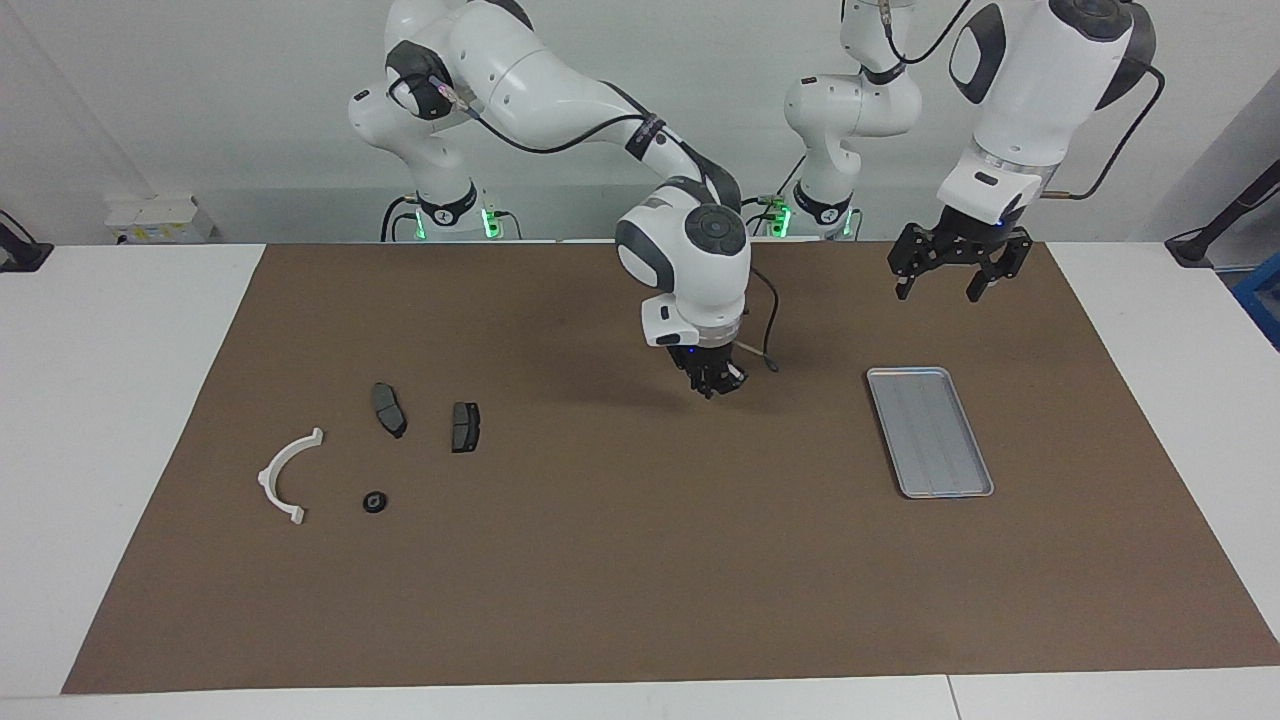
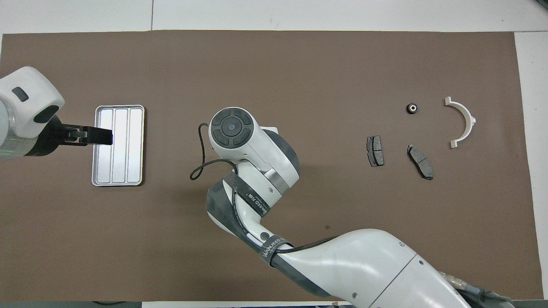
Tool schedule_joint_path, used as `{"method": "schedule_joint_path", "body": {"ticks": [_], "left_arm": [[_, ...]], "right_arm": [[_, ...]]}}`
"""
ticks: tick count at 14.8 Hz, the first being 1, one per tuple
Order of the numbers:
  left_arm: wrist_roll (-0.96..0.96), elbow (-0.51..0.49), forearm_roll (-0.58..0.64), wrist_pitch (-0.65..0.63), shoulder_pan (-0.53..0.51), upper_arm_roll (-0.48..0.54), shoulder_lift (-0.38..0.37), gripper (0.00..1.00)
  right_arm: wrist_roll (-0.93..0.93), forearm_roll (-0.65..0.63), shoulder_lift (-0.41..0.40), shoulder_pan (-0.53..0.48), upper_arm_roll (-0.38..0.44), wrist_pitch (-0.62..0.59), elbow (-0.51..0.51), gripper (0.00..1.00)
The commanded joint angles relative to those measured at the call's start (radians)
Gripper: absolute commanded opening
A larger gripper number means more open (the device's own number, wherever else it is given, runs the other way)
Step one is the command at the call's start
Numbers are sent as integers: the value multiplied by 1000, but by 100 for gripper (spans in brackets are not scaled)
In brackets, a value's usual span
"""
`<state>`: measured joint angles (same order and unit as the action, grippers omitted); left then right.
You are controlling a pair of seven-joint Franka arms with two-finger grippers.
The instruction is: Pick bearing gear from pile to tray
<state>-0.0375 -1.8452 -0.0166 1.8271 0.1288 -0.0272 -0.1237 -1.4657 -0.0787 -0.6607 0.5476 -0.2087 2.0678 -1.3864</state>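
Right hand (image 1: pixel 714 383) lowered mid-table, fingers closed, left hand (image 1: pixel 950 272) raised, fingers spread

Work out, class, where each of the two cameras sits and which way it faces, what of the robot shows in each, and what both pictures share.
Facing view: high across the table, looking at the robots; both arms show, the left one cut off at the top, right gripper shut over bare mat, left gripper open above the mat near the tray.
Overhead view: above the robots' end, looking steeply down; the right arm's wrist and the left gripper show.
Shared: tray, two brake pads, white bracket, small black round part, turned half around.
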Motion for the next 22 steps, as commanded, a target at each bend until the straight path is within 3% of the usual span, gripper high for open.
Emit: {"method": "schedule_joint_path", "body": {"ticks": [1, 4, 8, 9, 10, 11, 16, 17, 19, 22], "left_arm": [[13, -55, 1, 24, 5, 10, -47, 100], [13, -75, 1, 38, 5, 10, -54, 100], [11, -89, 1, 49, 6, 10, -62, 100], [11, -89, 1, 49, 6, 9, -62, 100], [11, -91, 1, 51, 6, 9, -63, 100], [11, -91, 1, 51, 6, 10, -62, 100], [11, -92, 1, 49, 6, 9, -63, 100], [10, -97, 1, 52, 11, 10, -63, 100], [5, -97, 1, 66, 24, 7, -62, 87], [-112, -95, 1, 121, 174, 7, -42, 87]], "right_arm": [[-19, -38, 4, -9, 3, 115, -104, 0], [-19, -84, 3, -17, 3, 201, -174, 0], [-19, -82, 7, -18, 3, 167, -163, 0], [-19, -79, 7, -18, 3, 149, -154, 19], [-21, -73, 6, -17, 5, 129, -136, 86], [-21, -73, 1, -15, 5, 83, -114, 100], [11, -29, -39, -67, 3, -276, 202, 100], [66, -21, -31, -96, -3, -331, 237, 100], [202, -16, 1, -165, -11, -432, 285, 100], [568, -22, 84, -282, -8, -532, 285, 100]]}}
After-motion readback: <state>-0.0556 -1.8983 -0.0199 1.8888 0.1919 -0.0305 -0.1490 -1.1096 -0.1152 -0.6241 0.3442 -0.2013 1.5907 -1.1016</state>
